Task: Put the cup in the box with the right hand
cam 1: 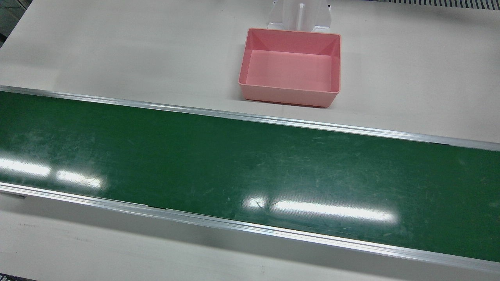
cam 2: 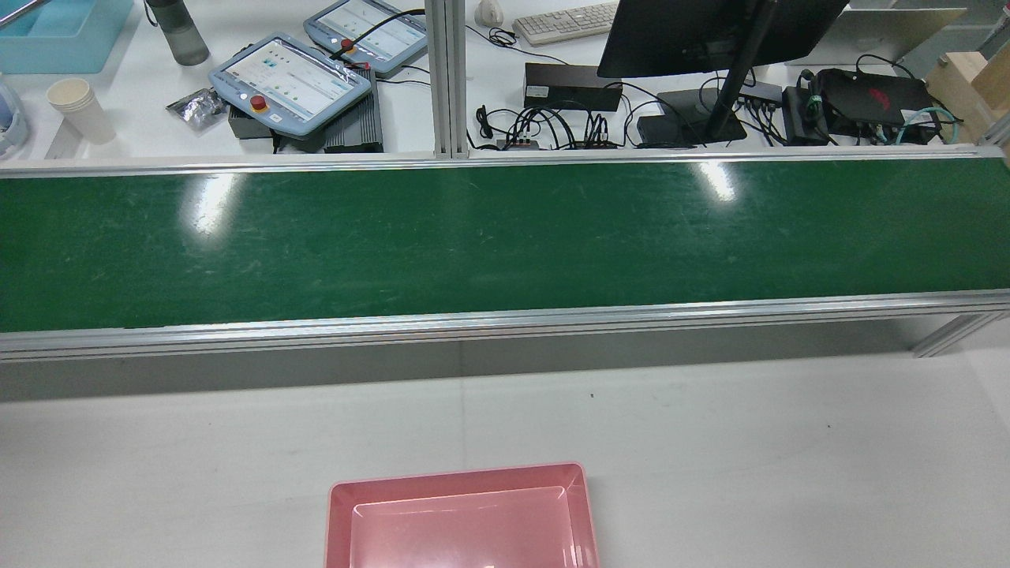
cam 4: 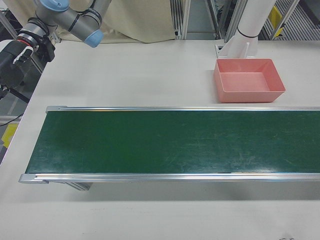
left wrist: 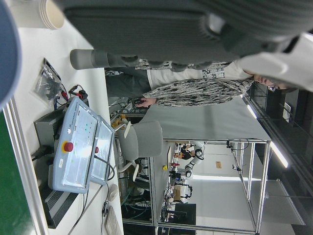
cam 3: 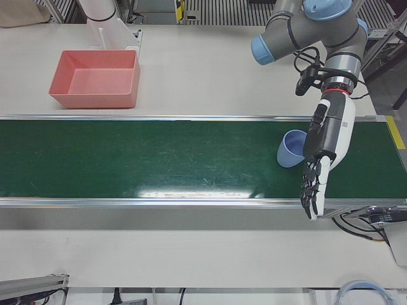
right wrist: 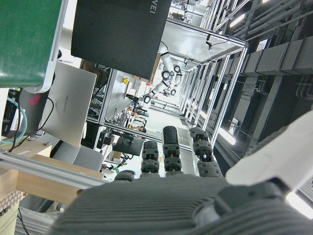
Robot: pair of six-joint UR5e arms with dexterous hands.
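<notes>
The left robot hand (cam 3: 321, 149) hangs over the green conveyor belt (cam 3: 159, 159), its dark fingers (cam 3: 311, 190) stretched out straight and apart, pointing toward the belt's operator-side rail and holding nothing. The blue cup (cam 3: 291, 149) sits on the belt just beside this hand, on the side toward the box, partly hidden behind the palm; whether the two touch cannot be told. In the left hand view a blurred blue edge of the cup (left wrist: 7, 49) fills the upper left corner.

The pink box (cam 3: 96, 79) stands on the white tabletop (cam 3: 203, 70) on the robot's side of the belt, near the belt's rail but apart from it, and far along the belt from the cup. It is empty.

The right robot hand (cam 4: 11, 62) shows only as a dark shape at the edge of the right-front view, off the end of the belt and well apart from the box (cam 4: 248, 80). Its own camera shows padded fingers (right wrist: 166, 156) side by side, and the hand is open.
</notes>
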